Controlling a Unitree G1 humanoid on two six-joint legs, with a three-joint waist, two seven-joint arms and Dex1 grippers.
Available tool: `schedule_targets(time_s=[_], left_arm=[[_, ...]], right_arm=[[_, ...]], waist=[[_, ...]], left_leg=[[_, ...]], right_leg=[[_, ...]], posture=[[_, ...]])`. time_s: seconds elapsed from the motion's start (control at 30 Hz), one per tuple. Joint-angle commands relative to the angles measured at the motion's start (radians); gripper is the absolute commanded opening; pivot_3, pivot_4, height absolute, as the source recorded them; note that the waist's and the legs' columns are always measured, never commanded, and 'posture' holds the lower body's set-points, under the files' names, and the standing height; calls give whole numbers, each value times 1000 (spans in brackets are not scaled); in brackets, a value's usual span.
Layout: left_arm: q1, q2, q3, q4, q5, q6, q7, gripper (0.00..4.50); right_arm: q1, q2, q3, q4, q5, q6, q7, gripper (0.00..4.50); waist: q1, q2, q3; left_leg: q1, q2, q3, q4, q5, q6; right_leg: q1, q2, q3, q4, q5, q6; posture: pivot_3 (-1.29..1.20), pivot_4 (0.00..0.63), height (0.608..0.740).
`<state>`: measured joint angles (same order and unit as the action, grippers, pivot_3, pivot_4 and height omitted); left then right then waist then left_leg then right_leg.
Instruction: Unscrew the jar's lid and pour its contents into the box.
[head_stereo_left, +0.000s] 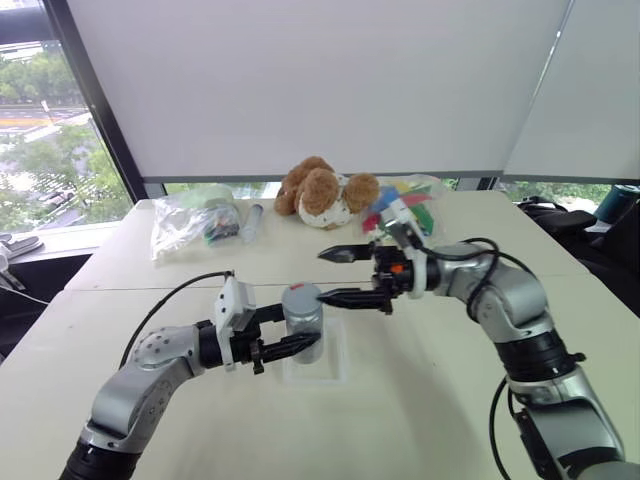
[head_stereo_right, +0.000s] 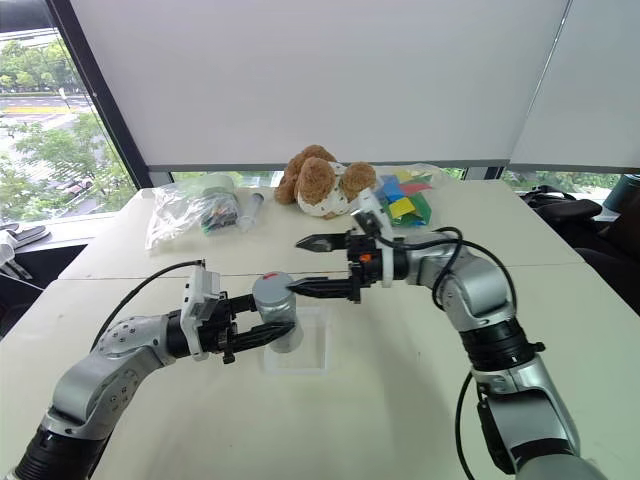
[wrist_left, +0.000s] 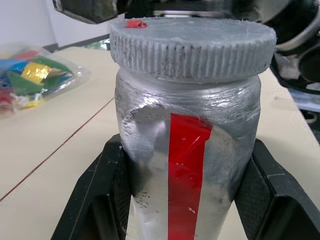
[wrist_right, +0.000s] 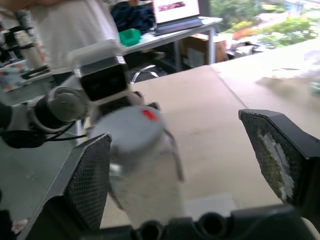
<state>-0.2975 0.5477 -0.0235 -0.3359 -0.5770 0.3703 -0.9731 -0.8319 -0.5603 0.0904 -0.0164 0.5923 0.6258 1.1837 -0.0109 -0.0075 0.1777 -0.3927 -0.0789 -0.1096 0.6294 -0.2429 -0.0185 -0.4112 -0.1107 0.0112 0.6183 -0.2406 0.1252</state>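
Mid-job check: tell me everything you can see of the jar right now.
The jar is a silvery-grey cylinder with a red label strip, upright, capped by its ribbed pale grey lid with a small red mark on top. The left hand clamps its body from both sides, above the box. The right hand stands open beside the lid.

My arms: silver-grey shells, black joint rings, loose black cables. Left claw (head_stereo_left: 290, 347) has black fingers behind a white camera block. Right claw (head_stereo_left: 345, 275) black too, orange mark at wrist, mesh-textured pads (wrist_right: 90, 182).
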Motion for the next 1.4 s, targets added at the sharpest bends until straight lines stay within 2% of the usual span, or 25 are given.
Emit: schedule_targets(time_s=[0.03,0.17,0.37,0.73,1.4], left_arm=[[-4,6,16,-44,-7,-24,-4,2079],[-2,7,19,-44,-6,-25,-2,2079],[-11,-2,10,-44,-3,-23,7,2079],[-19,-8,1,-35,3,-29,13,2079],[-16,-15,4,-39,8,-29,14,2079]], right_arm=[[-3,-11,-45,-55,64,11,44,4440],[-27,16,-46,-114,113,64,19,4440],[-51,125,46,-160,58,98,-115,4440],[-67,183,77,-75,-10,39,-151,4440],[-36,80,45,-1,-24,9,-31,4440]], waist=[[-3,0,0],[-4,0,0],[-2,0,0],[-4,0,0],[-3,0,0]], left_leg=[[0,0,0,0,0,0],[0,1,0,-1,0,0],[0,1,0,0,0,0],[0,0,0,0,0,0],[0,0,0,0,0,0]], right_leg=[[0,0,0,0,0,0],[-1,0,0,1,0,0],[-1,0,0,1,0,0],[-1,0,0,1,0,0],[-1,0,0,1,0,0]], posture=[[0,150,740],[0,150,740],[0,150,740],[0,150,740],[0,150,740]])
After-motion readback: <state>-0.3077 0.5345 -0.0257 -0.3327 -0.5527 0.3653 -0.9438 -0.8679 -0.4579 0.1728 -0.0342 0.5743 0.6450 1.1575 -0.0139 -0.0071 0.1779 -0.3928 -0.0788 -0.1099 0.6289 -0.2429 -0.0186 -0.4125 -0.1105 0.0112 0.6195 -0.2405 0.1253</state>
